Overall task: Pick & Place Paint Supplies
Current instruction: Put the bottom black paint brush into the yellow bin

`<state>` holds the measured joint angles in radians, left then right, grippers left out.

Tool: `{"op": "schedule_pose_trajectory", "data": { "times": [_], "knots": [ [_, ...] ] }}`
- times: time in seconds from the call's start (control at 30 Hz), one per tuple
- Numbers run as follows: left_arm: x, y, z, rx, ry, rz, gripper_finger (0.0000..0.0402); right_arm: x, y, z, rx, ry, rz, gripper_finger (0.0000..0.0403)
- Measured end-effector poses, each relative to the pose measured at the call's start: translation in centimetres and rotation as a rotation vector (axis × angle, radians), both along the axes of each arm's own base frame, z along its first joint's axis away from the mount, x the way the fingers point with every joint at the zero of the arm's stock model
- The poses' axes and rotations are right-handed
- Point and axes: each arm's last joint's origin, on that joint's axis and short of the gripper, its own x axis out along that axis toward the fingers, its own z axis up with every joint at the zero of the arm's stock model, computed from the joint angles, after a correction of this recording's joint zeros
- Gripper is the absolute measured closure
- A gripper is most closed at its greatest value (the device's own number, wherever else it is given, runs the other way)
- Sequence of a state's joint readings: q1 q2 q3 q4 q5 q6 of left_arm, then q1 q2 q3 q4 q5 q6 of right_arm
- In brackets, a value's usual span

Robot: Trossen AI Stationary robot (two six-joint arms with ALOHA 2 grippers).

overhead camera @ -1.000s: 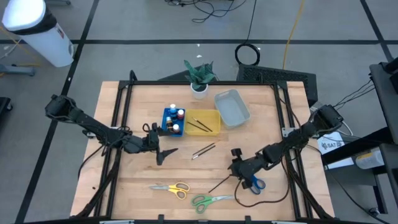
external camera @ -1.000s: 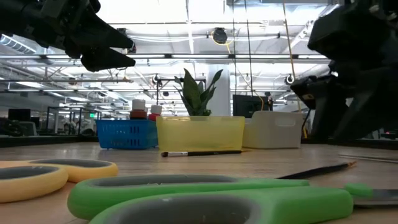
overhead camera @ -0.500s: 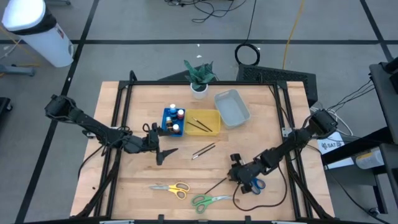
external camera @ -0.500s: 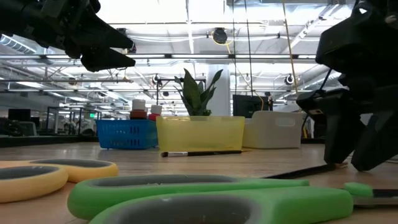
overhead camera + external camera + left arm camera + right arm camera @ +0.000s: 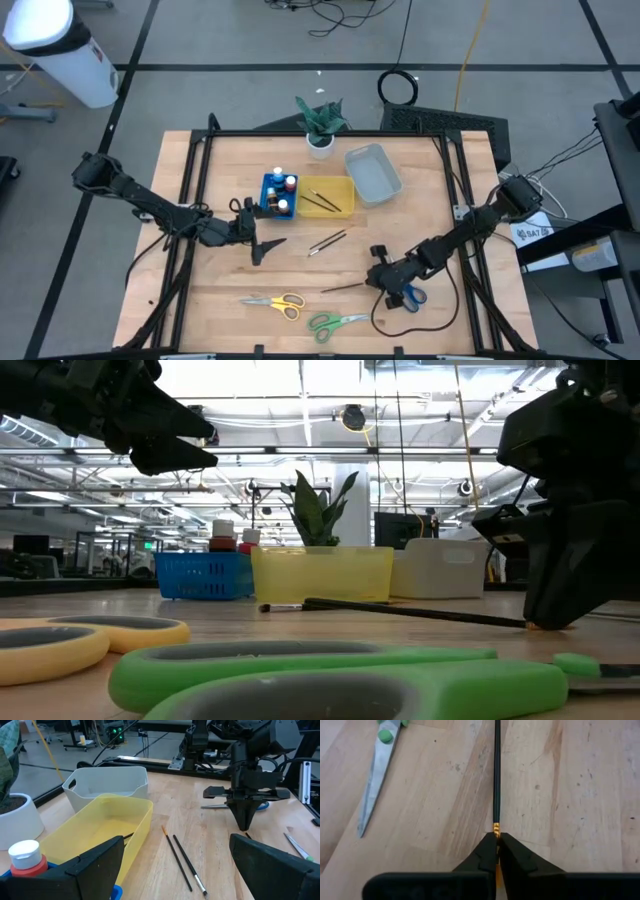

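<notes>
Paint brush (image 5: 496,775), thin and dark with a gold ferrule, clamped at the ferrule end between the closed fingertips of the right gripper (image 5: 496,839); clamped end hidden behind the fingers. Handle seen running from the gripper toward the table's left side in the high view (image 5: 343,288), raised off the wood at a shallow slant in the low view (image 5: 415,612).

Right gripper (image 5: 378,276) low over the near right part of the table (image 5: 230,270), just beside the blue-handled scissors (image 5: 410,295), which are half covered by the arm.

Green-handled scissors (image 5: 330,322) flat near the front edge; only the blade and a bit of the handle visible in the right wrist view (image 5: 377,780); filling the low view's foreground, badly blurred (image 5: 330,680). Yellow-handled scissors (image 5: 275,302) just to their left, cut off at the frame edge in the low view (image 5: 80,643).

Two more brushes (image 5: 327,243) loose on the wood mid-table (image 5: 182,862). Further dark brushes (image 5: 320,200) lying in the yellow tray (image 5: 345,186); number hard to make out.

Paint bottles (image 5: 281,194) standing in the blue tray (image 5: 265,195); only one white-capped bottle shown in the left wrist view (image 5: 25,857), partly cut off.

Left gripper (image 5: 262,243) held above the table near the blue tray, fingers spread wide apart (image 5: 95,862), holding nothing.

Clear tray (image 5: 372,172) and potted plant (image 5: 320,125) at the far edge.
</notes>
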<state>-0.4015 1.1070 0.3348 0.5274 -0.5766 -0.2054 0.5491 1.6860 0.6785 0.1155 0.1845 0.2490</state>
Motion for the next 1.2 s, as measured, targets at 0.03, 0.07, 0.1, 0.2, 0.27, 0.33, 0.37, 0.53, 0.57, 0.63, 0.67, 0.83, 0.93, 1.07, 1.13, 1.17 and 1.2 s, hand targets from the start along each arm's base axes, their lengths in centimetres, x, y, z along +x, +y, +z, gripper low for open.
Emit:
{"op": "schedule_pose_trajectory", "data": {
  "times": [0.03, 0.07, 0.1, 0.2, 0.27, 0.33, 0.37, 0.53, 0.57, 0.63, 0.67, 0.83, 0.93, 1.07, 1.13, 1.17, 1.2],
  "knots": [
    [0.0, 0.0, 0.0, 0.000, 0.000, 0.000, 0.0025, 0.0, 0.0, 0.0, -0.008, -0.006, -0.010, 0.0399],
    [0.0, 0.0, 0.0, 0.000, 0.000, 0.000, 0.0025, 0.1, 0.0, 0.0, -0.012, -0.013, -0.021, 0.0400],
    [0.0, 0.0, 0.0, 0.000, 0.000, 0.000, 0.0025, 0.1, -0.1, 0.0, -0.013, -0.023, -0.038, 0.0400],
    [0.0, 0.0, 0.0, 0.000, 0.000, 0.000, 0.0025, 0.5, 0.0, 0.3, 0.009, -0.082, -0.090, 0.0401],
    [0.0, 0.0, 0.0, 0.000, 0.000, 0.000, 0.0025, 0.9, 0.1, 0.6, 0.017, -0.139, -0.099, 0.0402],
    [0.0, 0.0, 0.0, 0.000, -0.001, 0.000, 0.0025, 1.2, 0.1, 1.1, -0.002, -0.196, -0.091, 0.0402],
    [0.0, 0.0, 0.0, 0.000, -0.001, 0.000, 0.0025, 1.5, 0.2, 1.4, -0.005, -0.228, -0.088, 0.0402],
    [0.0, 0.0, 0.0, 0.000, 0.000, 0.000, 0.0025, 2.8, 0.5, 2.8, -0.021, -0.321, -0.082, 0.0401],
    [0.0, 0.0, 0.0, 0.000, -0.001, 0.000, 0.0025, 2.9, 0.5, 2.9, -0.023, -0.327, -0.082, 0.0401],
    [0.0, 0.0, 0.0, 0.000, 0.000, 0.000, 0.0025, 3.2, 0.4, 3.3, -0.027, -0.354, -0.079, 0.0401],
    [0.0, 0.0, 0.0, 0.000, 0.000, 0.000, 0.0025, 3.3, 0.5, 3.5, -0.023, -0.371, -0.075, 0.0401],
    [0.0, 0.0, 0.0, -0.004, -0.001, 0.000, 0.0025, 4.2, -0.3, 4.1, -0.007, -0.444, -0.113, 0.0402],
    [0.0, 0.0, 0.0, -0.009, -0.002, 0.002, 0.0025, 4.7, -1.6, 4.3, -0.019, -0.467, -0.232, 0.0402],
    [0.0, 0.0, 0.0, -0.010, -0.003, 0.002, 0.0025, 5.2, -3.8, 5.1, -0.060, -0.509, -0.424, 0.0402],
    [0.0, 0.0, 0.0, -0.010, -0.002, 0.001, 0.0025, 5.4, -5.0, 5.7, -0.080, -0.535, -0.499, 0.0402],
    [0.0, 0.0, 0.0, -0.010, -0.002, 0.001, 0.0025, 5.5, -5.6, 6.1, -0.086, -0.551, -0.539, 0.0403],
    [0.0, 0.0, 0.0, -0.009, -0.002, 0.002, 0.0025, 5.5, -6.2, 6.4, -0.094, -0.563, -0.576, 0.0403]
  ]
}}
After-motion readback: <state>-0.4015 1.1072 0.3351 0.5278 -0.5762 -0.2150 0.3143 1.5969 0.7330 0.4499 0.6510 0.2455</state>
